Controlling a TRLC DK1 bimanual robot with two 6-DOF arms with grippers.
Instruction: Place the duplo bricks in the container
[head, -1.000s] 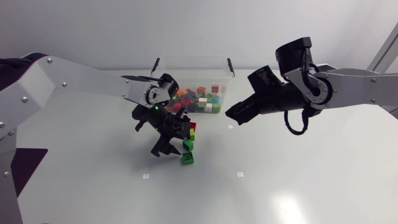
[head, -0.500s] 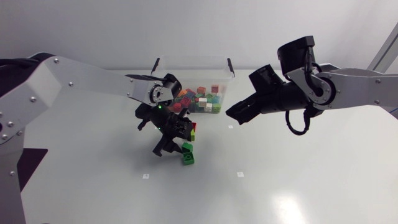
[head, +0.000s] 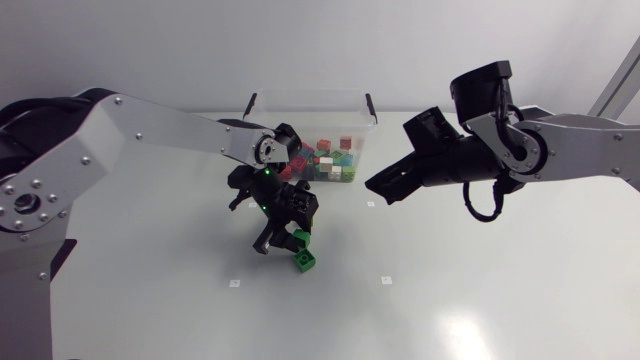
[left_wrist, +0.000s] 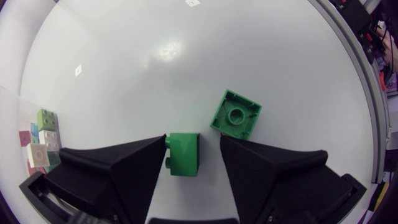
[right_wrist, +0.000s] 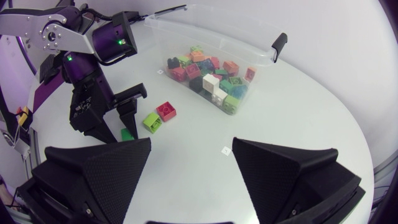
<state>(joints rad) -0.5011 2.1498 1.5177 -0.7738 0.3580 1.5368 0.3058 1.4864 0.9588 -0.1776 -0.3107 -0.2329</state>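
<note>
My left gripper (left_wrist: 193, 155) straddling a small green brick (left_wrist: 184, 154), upturned green brick (left_wrist: 236, 114) crowding just ahead, container (head: 310, 94) beyond, bare table (head: 450, 290) below my right gripper (right_wrist: 191, 146)

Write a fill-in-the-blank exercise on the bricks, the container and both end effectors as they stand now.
1. The straddled brick between the fingers of the left end effector is coloured ____.
2. The right end effector is open and holds ____.
3. The loose brick nearest the container is coloured ____.
4. The far green brick ahead of the left end effector lies upside ____.
Missing words: green; nothing; red; down.
</note>
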